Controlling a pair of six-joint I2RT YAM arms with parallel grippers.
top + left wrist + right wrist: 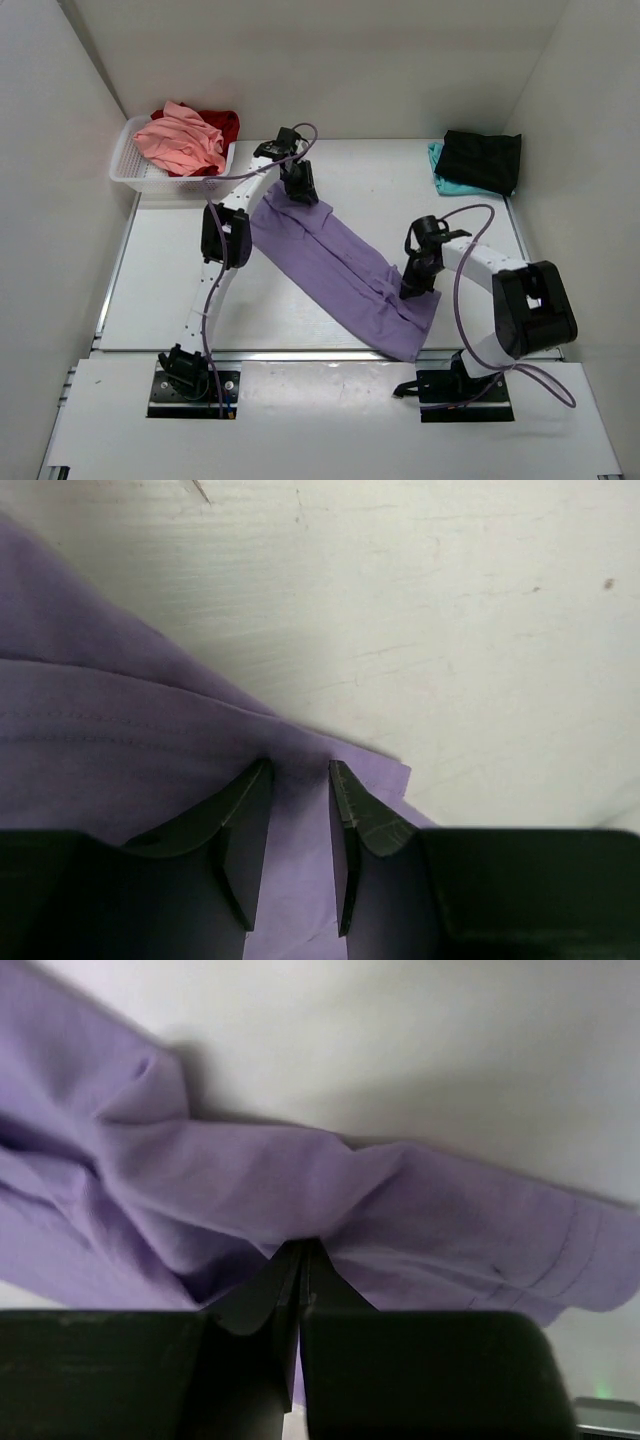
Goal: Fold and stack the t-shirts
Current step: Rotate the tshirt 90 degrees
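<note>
A lavender-purple t-shirt (330, 265) lies as a long folded strip, running diagonally from the far left to the near right of the table. At its far end my left gripper (298, 188) points down on a corner of the cloth (120, 730). Its jaws (300, 770) stand apart, and flat purple fabric shows in the gap. My right gripper (413, 288) is at the near right end. There its jaws (302, 1247) are shut on a bunched pinch of the same shirt (400, 1200).
A white mesh basket (150, 180) at the far left holds a salmon-pink t-shirt (180, 140) and a red one (225, 122). At the far right a folded black t-shirt (482, 158) lies on a teal one (440, 182). White walls enclose the table.
</note>
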